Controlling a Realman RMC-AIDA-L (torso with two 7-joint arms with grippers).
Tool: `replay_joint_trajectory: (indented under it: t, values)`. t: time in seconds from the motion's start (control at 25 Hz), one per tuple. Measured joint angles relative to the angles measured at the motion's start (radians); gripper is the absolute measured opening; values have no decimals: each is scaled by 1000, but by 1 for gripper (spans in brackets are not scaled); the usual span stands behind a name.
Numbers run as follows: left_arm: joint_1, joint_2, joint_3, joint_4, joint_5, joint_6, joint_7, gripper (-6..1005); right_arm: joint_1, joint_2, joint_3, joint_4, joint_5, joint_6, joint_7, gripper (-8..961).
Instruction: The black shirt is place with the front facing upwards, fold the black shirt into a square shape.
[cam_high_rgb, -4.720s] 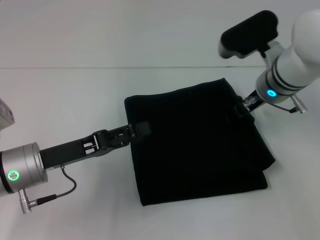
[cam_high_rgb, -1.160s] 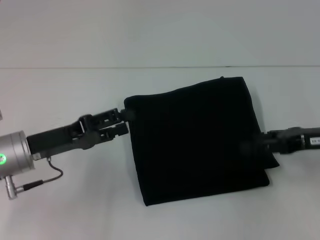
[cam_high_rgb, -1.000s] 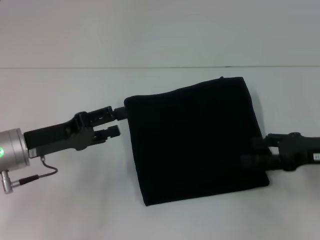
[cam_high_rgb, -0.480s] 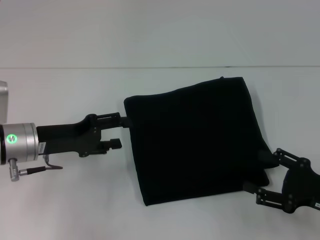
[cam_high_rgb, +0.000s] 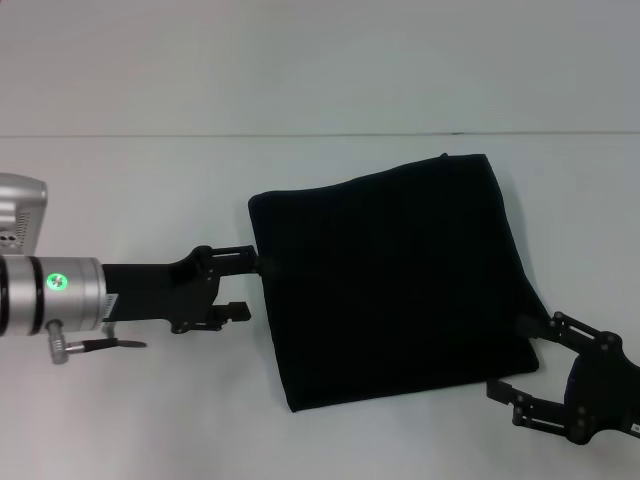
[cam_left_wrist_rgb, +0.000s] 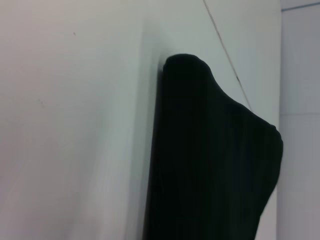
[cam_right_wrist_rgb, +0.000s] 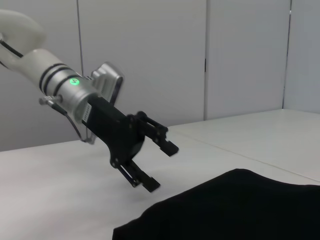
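The left tool (cam_high_rgb: 248, 288) hangs with fingers apart just beside the left edge of the black shirt (cam_high_rgb: 395, 275). The right tool (cam_high_rgb: 515, 358), also spread apart, sits off its near right corner. The shirt lies folded square, flat on the white table (cam_high_rgb: 150, 170).

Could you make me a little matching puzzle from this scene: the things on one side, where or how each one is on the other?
Things:
1. black shirt
2. left end effector
3. right end effector
4. table

Places or states:
A. open, at the shirt's near right corner
B. white surface under everything
C. folded into a rough square
D. open, at the shirt's left edge

Pairs: 1-C, 2-D, 3-A, 4-B
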Motion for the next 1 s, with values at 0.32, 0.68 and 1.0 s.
replay_joint_trajectory:
  t: [0.32, 0.68, 1.0]
  values:
    - [-8, -25, 11, -3, 1, -76, 12, 658, -1, 0, 7, 1, 0, -23, 2, 885]
    - [-5, -36, 12, -34, 2, -129, 36, 654, 0, 0, 8, 1, 1, -25, 2, 884]
    - [-20, -53, 31, -56, 3, -166, 55, 650, 1, 0, 8, 1, 1, -31, 2, 884]
